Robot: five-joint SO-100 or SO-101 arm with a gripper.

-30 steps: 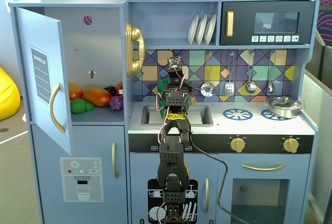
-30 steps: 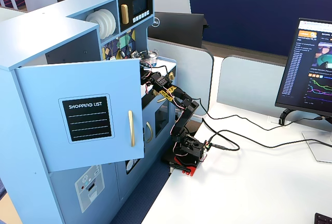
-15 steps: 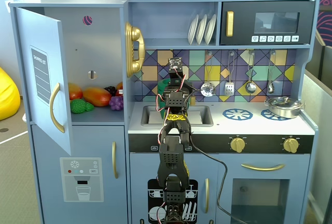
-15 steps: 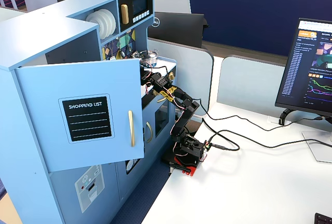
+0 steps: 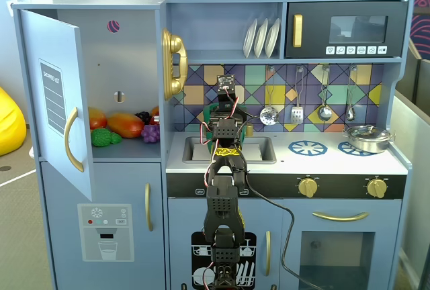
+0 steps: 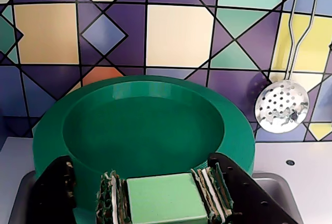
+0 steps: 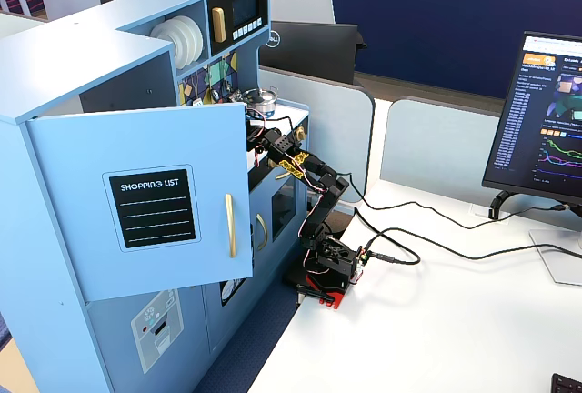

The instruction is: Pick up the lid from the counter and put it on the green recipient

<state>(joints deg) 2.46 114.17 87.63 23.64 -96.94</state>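
In the wrist view my gripper is shut on the light green blocky knob of the lid. The lid is a dark green disc with a raised rim. It spreads out beyond the pads and hangs over the grey sink, in front of the tiled backsplash. The green recipient does not show in any view. I cannot tell whether it is under the lid. In a fixed view the arm reaches over the sink and hides the lid.
A slotted spoon hangs on the backsplash to the right. The shiny silver pot stands on the right burner. The fridge door stands open at the left, with toy fruit inside. The arm's base sits on the white desk.
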